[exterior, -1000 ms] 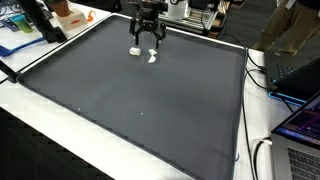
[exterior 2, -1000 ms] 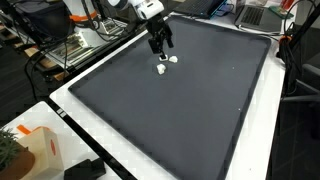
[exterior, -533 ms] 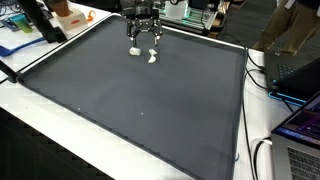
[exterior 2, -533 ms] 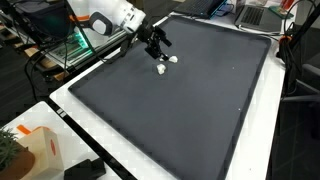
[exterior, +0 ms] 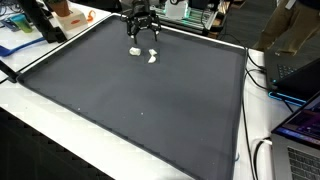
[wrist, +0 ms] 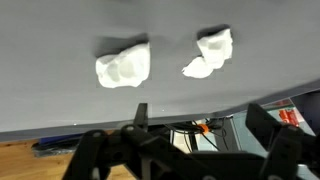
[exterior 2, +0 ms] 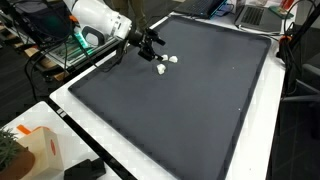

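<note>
A broad white lump [wrist: 123, 66] and a narrower white lump [wrist: 210, 52] are laid side by side on the dark mat [exterior: 140, 100], apart from each other by a small gap. They are placed close to the mat's edge on the side from which the arm [exterior 2: 95, 20] reaches in. In the wrist view the broad lump is seen with its long axis running across the picture, while the narrower one is drawn out into a thin tail towards the broad one. The row formed by the two is set roughly parallel to the line between the tool's fingers.

The tool [exterior 2: 152, 42] is held above that same edge of the mat, tilted, with its jaws spread wide and nothing between them. Neither lump is touched. Both lumps are found ahead of the fingertips, further in over the mat and lower than the tool. Across the row only the narrower lump falls within the span of the spread fingers, the broad lump nearer to one finger and the narrower one nearer to the middle.

In both exterior views the mat is seen spread over a white bench [exterior: 20, 120], and the rest of the mat is far from the tool
</note>
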`<move>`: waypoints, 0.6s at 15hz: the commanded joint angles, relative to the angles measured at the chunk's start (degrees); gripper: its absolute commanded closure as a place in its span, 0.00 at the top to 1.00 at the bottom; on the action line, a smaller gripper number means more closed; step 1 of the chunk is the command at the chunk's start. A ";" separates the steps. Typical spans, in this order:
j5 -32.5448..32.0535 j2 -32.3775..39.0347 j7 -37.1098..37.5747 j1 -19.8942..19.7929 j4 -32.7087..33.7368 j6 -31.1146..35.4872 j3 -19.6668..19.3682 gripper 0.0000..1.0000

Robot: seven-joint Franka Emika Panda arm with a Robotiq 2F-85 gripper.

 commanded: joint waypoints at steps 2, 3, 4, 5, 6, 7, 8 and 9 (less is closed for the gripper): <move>2.96 -5.70 4.98 11.51 -1.87 8.66 -9.33 1.00; 3.20 -5.26 6.10 13.91 0.29 8.76 -10.98 1.00; 3.80 -5.93 6.58 16.09 0.28 9.32 -12.55 1.00; 5.10 -8.38 6.27 18.31 -2.66 10.47 -14.02 1.00; 5.60 -9.24 6.99 20.42 -2.90 10.58 -15.39 1.00; 5.58 -8.34 9.05 22.37 0.11 9.13 -16.58 1.00; 7.92 -10.03 10.71 24.58 -0.12 6.31 -17.48 1.00; 11.25 -11.50 11.47 26.77 -0.04 3.60 -18.14 1.00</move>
